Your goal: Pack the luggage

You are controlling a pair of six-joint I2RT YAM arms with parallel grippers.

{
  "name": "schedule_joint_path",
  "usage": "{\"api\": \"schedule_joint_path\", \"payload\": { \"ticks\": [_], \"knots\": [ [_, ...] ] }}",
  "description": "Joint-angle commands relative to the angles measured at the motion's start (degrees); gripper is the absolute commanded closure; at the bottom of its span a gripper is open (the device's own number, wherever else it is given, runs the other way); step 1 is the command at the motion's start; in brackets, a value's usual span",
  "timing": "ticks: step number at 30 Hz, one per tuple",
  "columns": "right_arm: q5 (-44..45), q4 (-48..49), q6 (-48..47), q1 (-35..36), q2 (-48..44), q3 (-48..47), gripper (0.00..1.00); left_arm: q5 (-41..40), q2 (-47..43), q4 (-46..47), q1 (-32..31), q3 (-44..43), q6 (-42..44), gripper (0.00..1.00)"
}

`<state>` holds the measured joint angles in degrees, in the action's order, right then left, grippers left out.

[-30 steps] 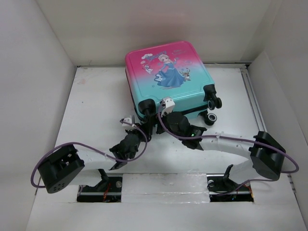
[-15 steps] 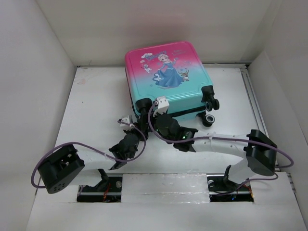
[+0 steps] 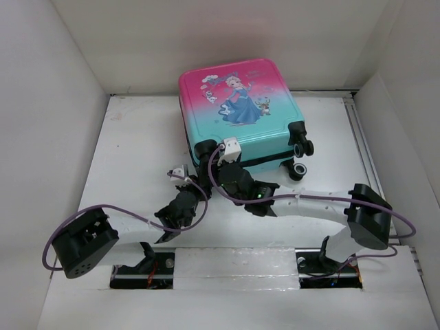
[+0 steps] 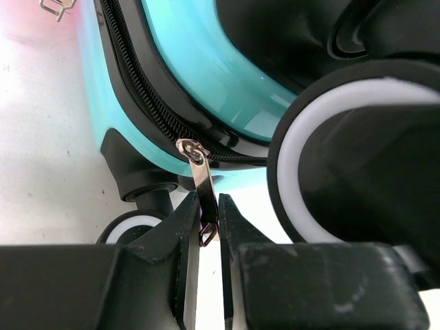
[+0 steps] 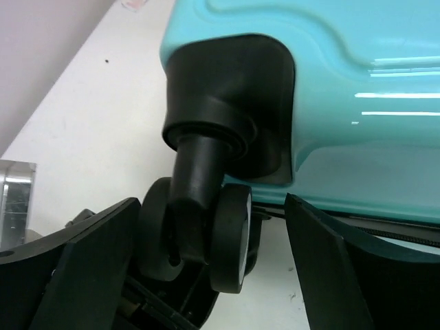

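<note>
The top camera looks down from above and behind the arm bases, taking in the whole table (image 3: 137,137) with the luggage (image 3: 237,103) at its far side. Both wrist cameras sit very close to the luggage's near edge and face the far side — the left on the zip pull (image 4: 204,196), the right on a wheel (image 5: 230,234). All three views share the luggage's near-left corner.
</note>
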<state>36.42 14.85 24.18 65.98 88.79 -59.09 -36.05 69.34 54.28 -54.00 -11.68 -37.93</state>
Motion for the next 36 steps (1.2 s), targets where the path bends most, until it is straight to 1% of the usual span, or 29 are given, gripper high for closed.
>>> {"api": "schedule_joint_path", "payload": {
  "ticks": [1,2,5,6,7,8,9,10,11,12,20,22,27,36],
  "knots": [
    [-1.97,-2.45,-0.19,-0.50,-0.56,-1.36,0.08,-0.42,-1.15,2.14,-0.41,0.61,0.84,1.00],
    [-1.97,-2.46,-0.19,-0.50,0.49,-2.07,0.08,-0.42,-1.14,2.14,-0.41,0.61,0.84,1.00],
    [-2.76,-3.07,-0.19,-0.50,1.65,-3.66,0.16,-0.42,-1.14,2.14,-0.41,0.61,0.84,1.00],
    [-2.76,-3.07,-0.19,-0.50,2.34,-3.66,0.23,-0.42,-1.75,2.14,-0.41,0.61,0.84,1.00],
    [-1.54,-3.07,-0.19,-0.50,2.35,-3.66,0.33,-0.42,-1.75,2.14,-0.41,0.61,0.84,1.00],
    [-1.53,-3.07,-0.19,-0.50,2.96,-4.36,0.38,-0.42,-1.75,2.14,-0.41,0.61,0.84,1.00],
    [-0.66,-3.07,-0.19,-0.50,2.96,-4.37,0.59,-0.42,-1.75,2.14,-0.41,0.61,0.84,1.00],
    [-0.65,-3.07,-0.80,-0.50,2.96,-4.89,0.75,-0.42,-1.75,2.14,-0.41,0.61,0.84,1.00],
    [0.13,-3.07,-0.81,-0.50,2.96,-4.89,0.84,-0.42,-1.75,2.14,-0.41,0.61,0.84,1.00],
    [0.75,-3.07,-0.81,-0.50,2.96,-4.89,0.99,-0.42,-1.75,1.62,-0.41,0.61,0.84,1.00],
    [1.98,-3.07,-1.86,-0.50,-3.61,2.30,1.00,-3.41,-2.89,-1.01,-0.41,0.08,1.36,1.00],
    [1.98,-3.07,-1.86,-0.50,-5.46,5.11,1.00,-5.95,-2.90,-3.12,-0.41,-1.14,1.98,1.00],
    [0.93,-5.54,-0.46,-1.73,-13.27,10.83,1.00,-7.19,-5.79,-6.82,2.14,-1.15,1.99,1.00],
    [-2.59,-11.24,0.60,-2.25,-22.78,17.60,1.00,-13.25,-8.17,-15.08,2.14,-1.68,2.51,1.00]
  ]
}}
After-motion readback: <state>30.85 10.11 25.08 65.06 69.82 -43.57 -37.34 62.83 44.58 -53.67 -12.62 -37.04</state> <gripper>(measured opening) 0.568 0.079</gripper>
